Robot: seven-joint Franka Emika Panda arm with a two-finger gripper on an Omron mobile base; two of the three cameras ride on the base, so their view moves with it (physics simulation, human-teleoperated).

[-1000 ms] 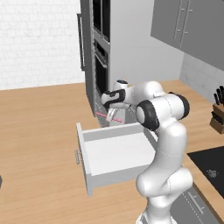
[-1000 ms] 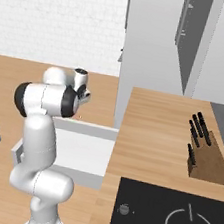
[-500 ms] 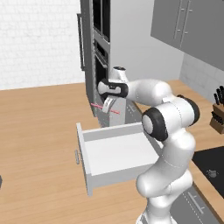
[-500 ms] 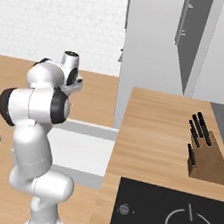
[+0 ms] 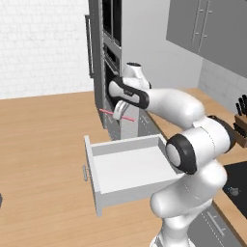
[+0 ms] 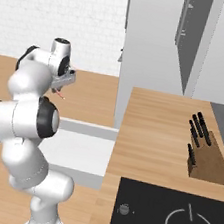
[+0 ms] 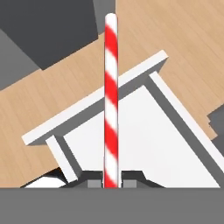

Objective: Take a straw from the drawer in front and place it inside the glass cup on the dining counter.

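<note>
A: Left base view, item one: gripper [image 5: 121, 110], raised above the drawer's [image 5: 126, 169] back edge, in front of the dark oven tower [image 5: 107, 72]. State?

B: Pinching the straw [image 5: 117, 115]. The straw sticks out both sides of the fingers, roughly level, in the air and clear of the drawer.

A: Drawer?

B: Pulled fully out, white inside, small bar handle [image 5: 85, 172] on the front panel.

A: Hand view, same items?

B: Straw [image 7: 111, 96], red and white stripes, runs straight up from between the two fingertips [image 7: 93, 178], which grip it near its middle. Drawer [image 7: 135, 131] lies below, tilted across the picture, wood floor [image 7: 65, 87] beyond its front.

A: Right base view?

B: Gripper [image 6: 64, 80] beside the arm's upper joint, a short tip of straw [image 6: 60, 95] just under it. Knife block [image 6: 203, 156] sits near the worktop's [image 6: 151, 134] right edge, black cooktop [image 6: 170, 218] at its near edge.
</note>
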